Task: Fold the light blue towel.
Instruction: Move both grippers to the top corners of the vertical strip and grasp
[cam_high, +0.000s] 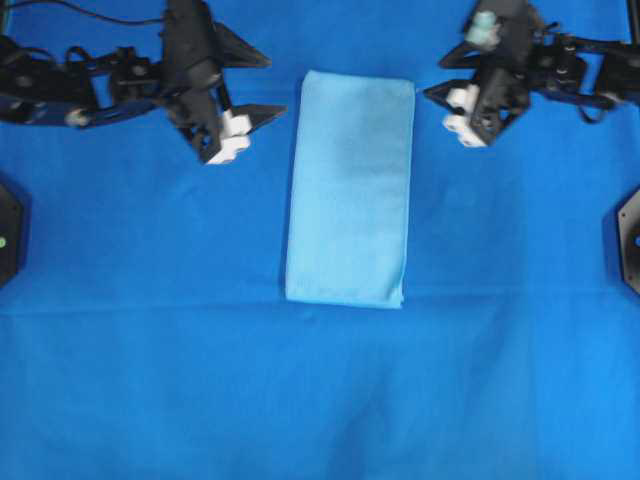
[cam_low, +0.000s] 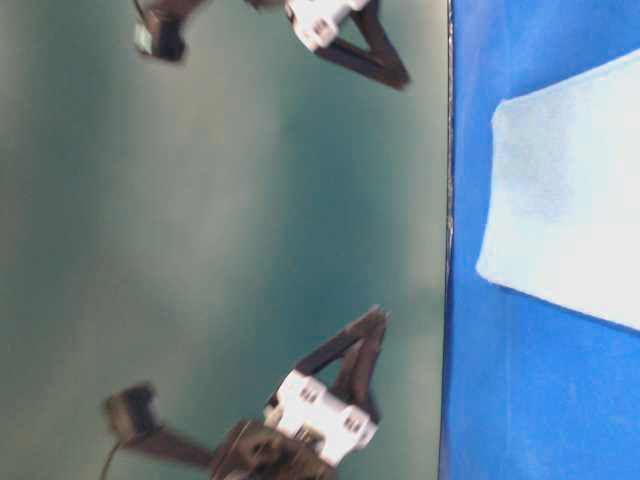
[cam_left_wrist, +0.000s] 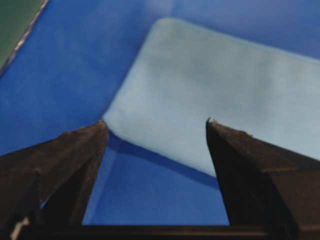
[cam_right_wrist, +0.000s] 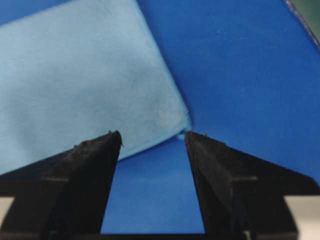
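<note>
Left fingers (cam_left_wrist: 80, 150) and right fingers (cam_right_wrist: 95, 155) spread wide, pinching nothing. Light blue towel (cam_high: 350, 190) lies flat on the royal-blue sheet (cam_high: 150, 380) covering the tabletop, one far corner just ahead of each pair. Best approach, probably: drop both together, pinch corners evenly, keep hems aligned.

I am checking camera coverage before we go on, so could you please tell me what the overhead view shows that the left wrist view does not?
Only the overhead view shows the whole light blue towel as a long rectangle, with both arms beside its far end: the left gripper and the right gripper, both open and off the cloth.

Only the left wrist view shows the towel's far left corner up close, framed between the open gripper's two dark fingers.

Both show the towel lying flat on the deep blue sheet, untouched.
</note>
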